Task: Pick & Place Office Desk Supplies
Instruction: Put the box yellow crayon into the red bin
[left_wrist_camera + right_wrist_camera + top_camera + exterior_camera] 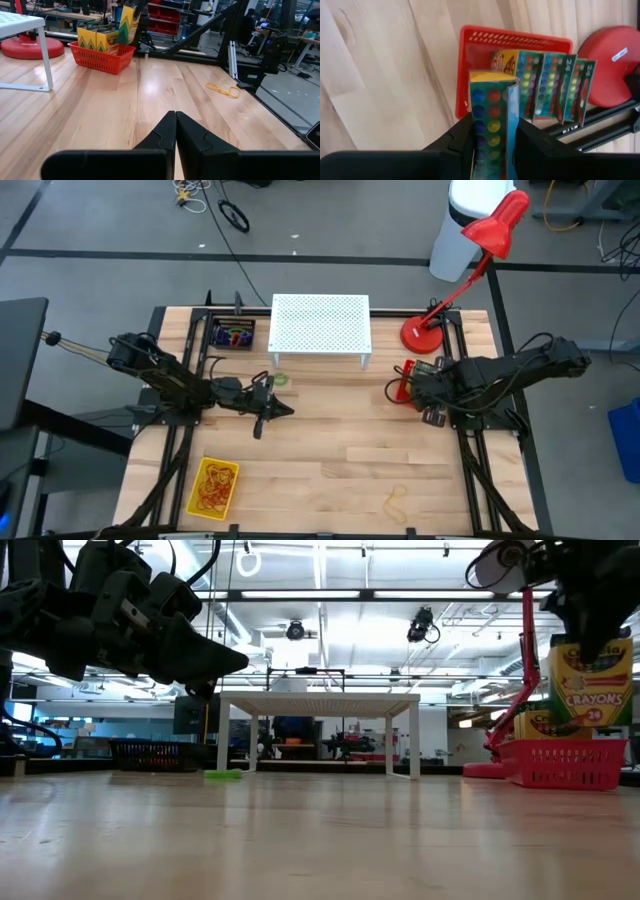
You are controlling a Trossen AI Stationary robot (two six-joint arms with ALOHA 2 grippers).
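Crayon box (492, 125) pinched between the right gripper (492, 132) fingers, raised over the red basket (470, 75) by the lamp base (612, 65); three more boxes stand inside. Left gripper (175, 131) mid-table, fingers pressed together, empty.

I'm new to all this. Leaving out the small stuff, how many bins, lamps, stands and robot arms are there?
Bins: 3 (red basket, yellow tray, black tray)
Lamp: 1
Stand: 1
Arms: 2 (left arm; right arm, its right gripper holding a crayon box)
Total: 7
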